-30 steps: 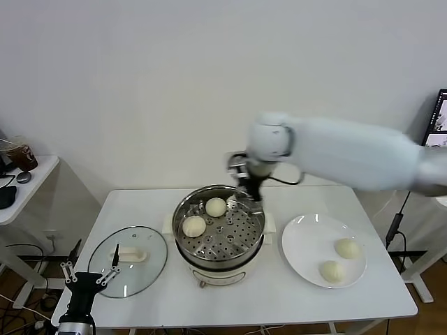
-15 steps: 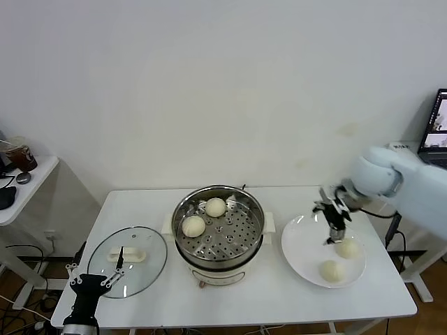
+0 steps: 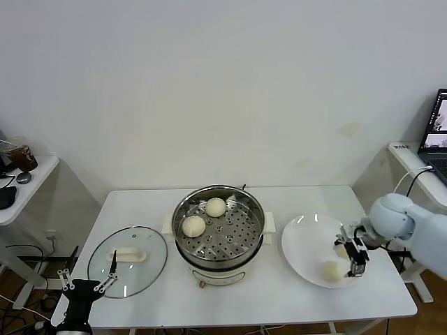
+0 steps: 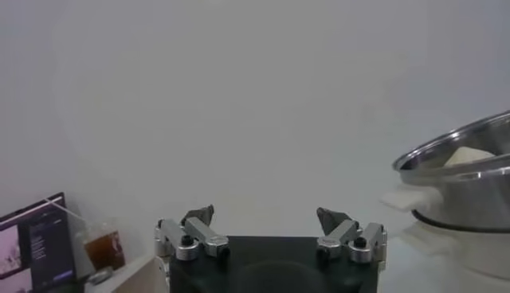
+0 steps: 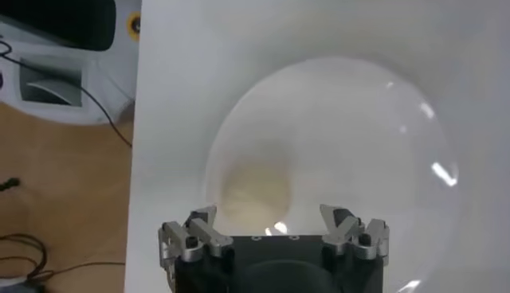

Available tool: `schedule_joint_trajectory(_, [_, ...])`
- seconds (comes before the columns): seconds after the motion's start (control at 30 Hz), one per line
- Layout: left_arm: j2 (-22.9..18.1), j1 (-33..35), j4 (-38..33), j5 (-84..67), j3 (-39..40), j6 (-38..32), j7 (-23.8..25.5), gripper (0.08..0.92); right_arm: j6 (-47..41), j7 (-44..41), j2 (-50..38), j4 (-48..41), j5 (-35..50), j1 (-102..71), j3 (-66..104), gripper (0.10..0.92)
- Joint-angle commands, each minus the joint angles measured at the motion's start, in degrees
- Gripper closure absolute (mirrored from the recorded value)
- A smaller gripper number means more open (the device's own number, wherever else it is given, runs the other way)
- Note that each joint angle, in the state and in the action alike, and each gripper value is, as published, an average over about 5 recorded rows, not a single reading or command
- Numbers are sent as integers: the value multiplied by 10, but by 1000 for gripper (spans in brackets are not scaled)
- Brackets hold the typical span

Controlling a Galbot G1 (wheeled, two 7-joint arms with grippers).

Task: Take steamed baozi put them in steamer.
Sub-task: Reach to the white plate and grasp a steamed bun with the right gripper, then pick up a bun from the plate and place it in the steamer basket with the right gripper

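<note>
The right gripper (image 3: 353,257), fingers spread apart, hangs low over the white plate (image 3: 300,244) near the right edge of the white table (image 3: 279,296), poised above the baozi left there. In the head view one plate baozi (image 3: 330,271) shows clearly toward the table's front edge; a second (image 3: 341,249) is mostly hidden behind the gripper's fingers. The right wrist view looks straight down between the open fingers onto a pale bun (image 5: 255,191) lying in the plate's dish, which suggests the gripper is lined up for a pick and not gripping anything yet.

The steamer (image 3: 183,209) stands at the table's centre, its lid off so buns can be dropped straight onto the perforated tray. Two baozi already rest inside, one (image 3: 216,206) toward the back rim and one (image 3: 193,225) toward the left rim, leaving the right half of the tray free for the remaining pair. By that count the job looks about half finished.

The glass lid (image 3: 128,259) lies flat near the table's front-left corner, set out of the way of the arm's path between plate and pot. The left gripper (image 3: 86,285) waits parked off that corner, raised above table height, its fingers apart and holding nothing.
</note>
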Motion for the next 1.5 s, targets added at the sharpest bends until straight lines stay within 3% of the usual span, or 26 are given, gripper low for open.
schedule_joint_trajectory(0.03, [-4, 8, -3, 0, -5, -4, -2, 177, 13, 13, 21, -47, -31, -88, 59, 203])
schedule_joint_trajectory(0.4, [-4, 5, 0, 0, -9, -5, -2, 177, 7, 22, 63, -75, -29, -85, 57, 256])
schedule_joint_trajectory(0.87, [-2, -1, 3, -1, -8, -5, -2, 177, -2, 8, 71, -80, -28, -54, 42, 459])
schedule_joint_trajectory(1.03, [0, -3, 3, -1, -7, -4, -2, 177, 4, -7, 55, -75, -19, -23, 33, 491])
schedule_joint_trajectory(1.27, [4, -9, 1, -2, -2, -3, -1, 177, 5, -16, 30, -61, 33, 76, 7, 561])
schedule_joint_trajectory(1.5, [11, -17, -1, -2, 2, -1, 0, 177, 7, -43, 67, -79, 116, 279, -49, 563])
